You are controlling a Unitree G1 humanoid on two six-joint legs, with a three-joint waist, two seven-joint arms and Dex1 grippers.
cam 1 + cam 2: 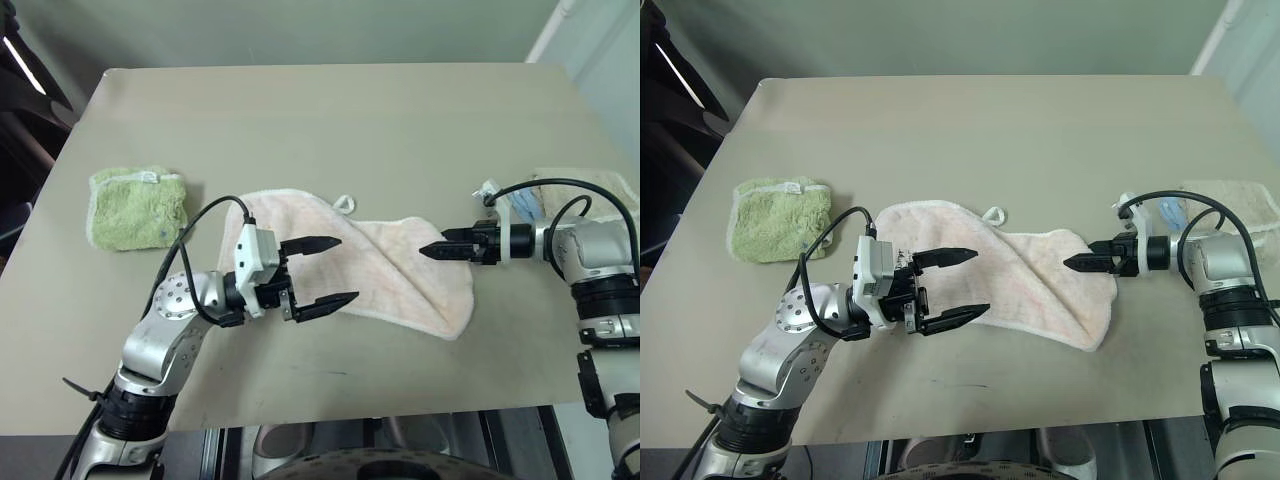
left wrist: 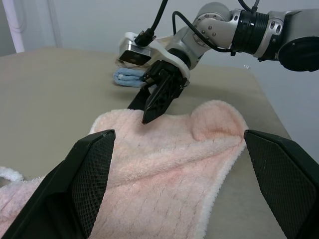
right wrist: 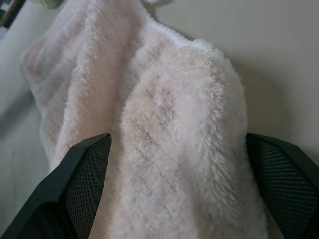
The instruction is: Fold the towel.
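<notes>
We see the towel (image 1: 385, 265) lying rumpled on the bench (image 1: 330, 120); our left gripper (image 1: 325, 272) and right gripper (image 1: 428, 250) hover over it, jaws open, empty

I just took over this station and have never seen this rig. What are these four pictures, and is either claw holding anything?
It is a humanoid robot with two arms. Two pictures look down from its head; two look along each wrist's black fingers. On the beige table lies the rumpled pale pink terry towel, with a folded green terry towel off to the robot's left and beige and blue cloths to its right. The left gripper and right gripper both hover open over the pink towel, holding nothing.
</notes>
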